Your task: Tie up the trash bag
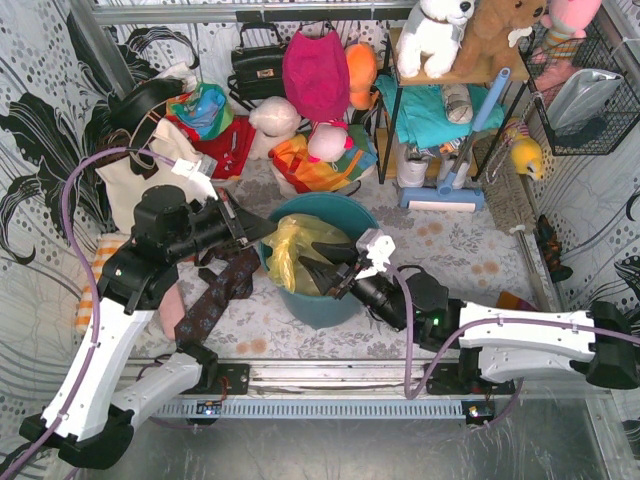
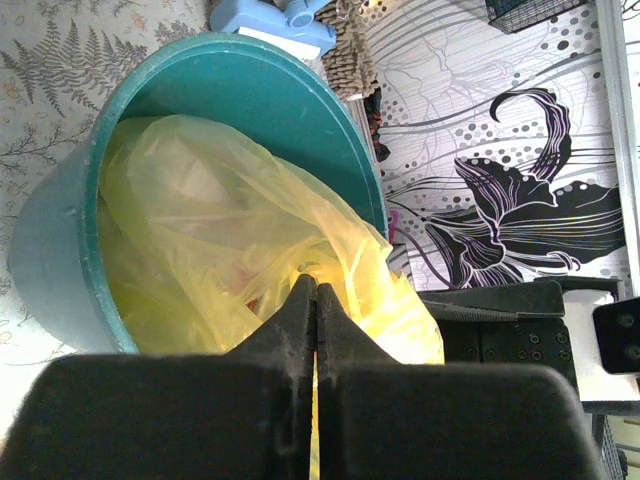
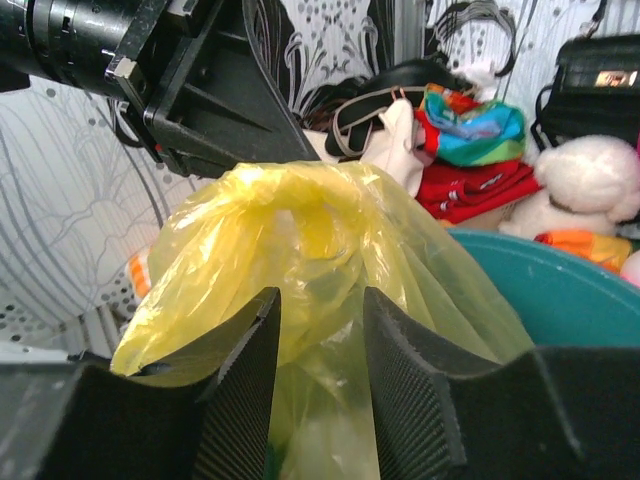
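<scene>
The trash bag (image 1: pixel 292 245) is thin yellow plastic, gathered into a bunch above the round teal bin (image 1: pixel 330 305) it sits in. My left gripper (image 1: pixel 268 232) reaches over the bin's left rim and is shut on a fold of the bag; in the left wrist view a strip of yellow film runs down the slit between its fingertips (image 2: pixel 317 295), with the bag (image 2: pixel 200 220) and bin (image 2: pixel 250 90) beyond. My right gripper (image 1: pixel 318 275) comes from the front right. In its wrist view its jaws (image 3: pixel 322 300) stand apart, with the bag's bunched neck (image 3: pixel 320 210) between them.
A dark patterned cloth (image 1: pixel 215 295) lies left of the bin. Handbags, a red cloth, plush toys (image 1: pixel 275 115) and a shelf rack (image 1: pixel 440 110) crowd the back. A blue mop (image 1: pixel 450 180) leans there. A wire basket (image 1: pixel 585 90) hangs at the right wall.
</scene>
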You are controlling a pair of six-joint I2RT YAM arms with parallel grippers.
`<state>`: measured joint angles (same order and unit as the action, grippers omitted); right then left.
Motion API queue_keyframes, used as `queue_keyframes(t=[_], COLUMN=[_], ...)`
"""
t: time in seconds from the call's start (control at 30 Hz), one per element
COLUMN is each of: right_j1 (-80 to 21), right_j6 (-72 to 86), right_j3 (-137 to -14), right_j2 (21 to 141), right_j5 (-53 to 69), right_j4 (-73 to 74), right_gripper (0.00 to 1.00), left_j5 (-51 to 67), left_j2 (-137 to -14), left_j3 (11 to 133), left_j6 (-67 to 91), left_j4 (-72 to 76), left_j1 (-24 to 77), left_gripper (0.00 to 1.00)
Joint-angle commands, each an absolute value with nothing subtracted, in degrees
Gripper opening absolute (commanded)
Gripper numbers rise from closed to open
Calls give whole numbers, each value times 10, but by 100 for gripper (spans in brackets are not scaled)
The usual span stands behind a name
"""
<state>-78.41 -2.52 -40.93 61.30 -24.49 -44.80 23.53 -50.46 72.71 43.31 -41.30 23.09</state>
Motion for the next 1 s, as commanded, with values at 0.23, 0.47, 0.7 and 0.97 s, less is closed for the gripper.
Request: queue_keyframes(t=[0.23,0.47,0.7,0.97], right_j1=[-784,-785,-820,-831], right_j6=[247,373,399,384], right_j3=[-544,-644,-703,-747], right_j2=[550,575,621,663], right_j5=[-248,-235,-220,-251], right_j4=[-105,75,129,142], right_gripper=[46,42,52,53], left_j5=[232,230,225,221], left_j2=[-502,-504,-503,-501], left_j3=[714,718,720,720], left_j6=[439,439,441,439], left_j4=[-359,-366,-373,-369], left_j1=[231,231,231,231], left_gripper=[0,0,0,0])
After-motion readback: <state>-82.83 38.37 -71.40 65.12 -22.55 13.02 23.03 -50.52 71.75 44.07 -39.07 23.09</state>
